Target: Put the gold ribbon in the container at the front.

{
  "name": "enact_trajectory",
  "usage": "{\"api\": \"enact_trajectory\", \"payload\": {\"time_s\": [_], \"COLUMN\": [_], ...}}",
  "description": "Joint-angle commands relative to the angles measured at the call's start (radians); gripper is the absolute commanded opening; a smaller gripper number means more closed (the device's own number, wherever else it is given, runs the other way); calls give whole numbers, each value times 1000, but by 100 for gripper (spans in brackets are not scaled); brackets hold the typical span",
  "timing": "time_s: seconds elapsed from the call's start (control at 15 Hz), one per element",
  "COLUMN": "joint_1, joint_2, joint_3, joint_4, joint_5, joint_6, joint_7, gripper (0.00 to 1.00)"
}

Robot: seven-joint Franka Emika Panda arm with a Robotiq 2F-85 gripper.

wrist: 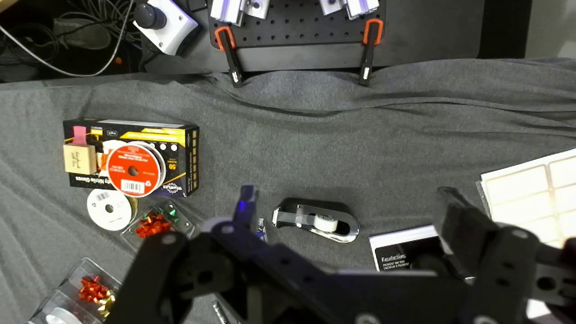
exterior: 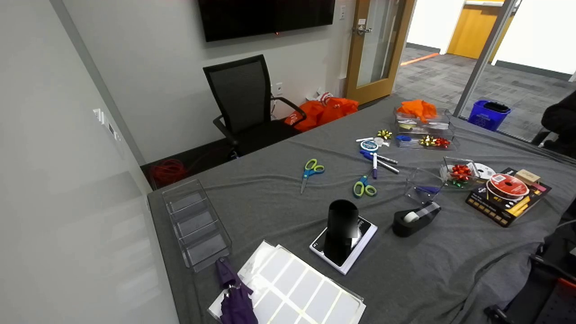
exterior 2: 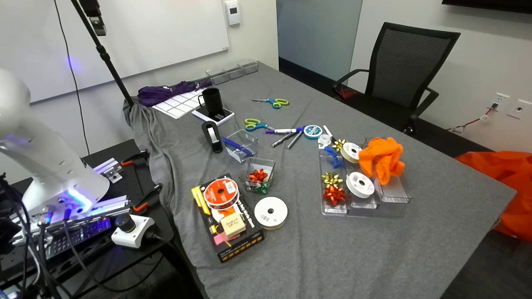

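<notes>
Far left of the gripper (wrist: 348, 193), by the wrist view, tiered tray (exterior 2: 334, 211): gold bow (exterior 2: 331, 179), red bow (exterior 2: 334, 194) and blue piece (exterior 2: 333, 158) share the compartment on the gripper's side, sorted as trimmings, it seems; another gold bow (exterior: 384, 134) sits just outside on the cloth (wrist: 288, 148).
Gold-edged spool (wrist: 112, 216): lying flat, left of the gripper; probably our gold ribbon, though either bow could be meant.
Glove box (wrist: 192, 157): just beside it, apparently pressed into service as a shelf for the red-labelled spool (wrist: 135, 162) and wooden block (wrist: 80, 159).
Small bin (exterior 2: 266, 167): nearer on the left, second red bow (exterior 2: 257, 175) and green bow (exterior 2: 261, 189) inside; likely the front container we want, but I can't be sure.
Jaws: spread wide, nothing gripped, looking ready for a pick that's yet to begin.
Tape dispenser (wrist: 317, 222): down below, framed between those jaws, untouched.
Notepad (wrist: 400, 254): right of the gripper, black mug (exterior: 343, 218) upright on top, perhaps stacked to save room.
</notes>
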Motion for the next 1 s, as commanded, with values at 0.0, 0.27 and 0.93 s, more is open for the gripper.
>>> {"api": "enact_trajectory", "payload": {"time_s": [0.0, 0.27, 0.93], "joint_1": [8, -11, -44], "joint_2": [3, 18, 210], "joint_3": [-6, -34, -142], "joint_4": [2, 3, 106], "joint_5": [-3, 22, 84], "joint_6": [1, 53, 288], "joint_7": [7, 48, 24], "gripper": [100, 100, 100]}}
